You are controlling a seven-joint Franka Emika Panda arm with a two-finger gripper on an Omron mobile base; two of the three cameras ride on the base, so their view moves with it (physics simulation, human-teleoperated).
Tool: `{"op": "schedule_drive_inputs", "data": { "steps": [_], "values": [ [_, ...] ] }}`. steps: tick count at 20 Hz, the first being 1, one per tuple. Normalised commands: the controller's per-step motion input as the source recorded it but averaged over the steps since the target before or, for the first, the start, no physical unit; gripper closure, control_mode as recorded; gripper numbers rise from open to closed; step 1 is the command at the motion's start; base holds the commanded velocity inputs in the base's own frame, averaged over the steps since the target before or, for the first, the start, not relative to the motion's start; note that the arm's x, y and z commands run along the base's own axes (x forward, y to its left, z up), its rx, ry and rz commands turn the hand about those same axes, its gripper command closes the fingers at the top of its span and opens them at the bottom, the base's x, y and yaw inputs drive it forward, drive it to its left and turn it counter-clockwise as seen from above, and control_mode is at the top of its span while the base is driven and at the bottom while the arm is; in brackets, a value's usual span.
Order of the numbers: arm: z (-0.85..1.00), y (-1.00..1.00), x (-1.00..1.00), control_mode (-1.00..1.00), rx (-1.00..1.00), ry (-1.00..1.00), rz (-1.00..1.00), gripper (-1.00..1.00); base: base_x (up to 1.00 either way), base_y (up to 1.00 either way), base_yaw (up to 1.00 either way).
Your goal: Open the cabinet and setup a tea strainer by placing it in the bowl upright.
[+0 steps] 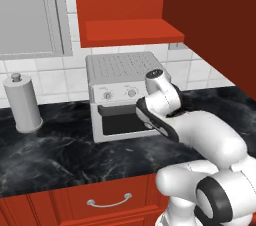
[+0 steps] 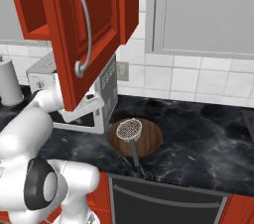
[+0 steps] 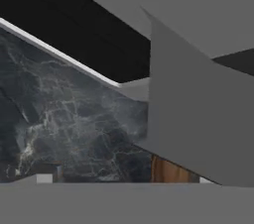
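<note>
Simulated kitchen, white-tiled wall [image 2: 198,82] behind a black marbled counter [image 2: 208,139]. Landmark taken: the silver toaster oven [image 1: 125,95], backed against the tiles. Directly above it hung the cabinet [image 1: 125,5], bright red, with its door [image 2: 82,29] swung wide toward the room and the long silver bar handle [image 2: 82,25] showing in the right base view. Just beside the toaster oven, nearer the counter's front edge, sat the bowl [image 2: 149,139], dark brown wood, wide and shallow. Lay in it the tea strainer [image 2: 129,130], mesh head tilted over the bowl's far side and handle sloping down past the rim toward the counter edge; not upright. On the toaster oven's other side, well apart, stood a paper towel roll. In front of the toaster oven bent the white arm [image 1: 200,135]. Gripper itself partly showing in the right base view; jaws spread wide, nothing between them. Grey wall cabinets [image 2: 208,15] flanked the red one.
</note>
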Motion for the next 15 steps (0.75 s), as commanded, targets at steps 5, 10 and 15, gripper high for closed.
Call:
{"op": "schedule_drive_inputs", "data": {
  "steps": [5,10,15],
  "values": [
    [0.48,0.1,-0.05,-1.0,0.21,0.26,-0.04,-1.0,0.0,0.0,0.0],
    [0.44,0.01,-0.42,-1.0,0.11,0.05,0.0,-1.0,0.0,0.0,0.0],
    [0.39,0.2,-0.71,-1.0,-0.05,-0.09,-0.05,-1.0,0.0,0.0,0.0]
  ]
}}
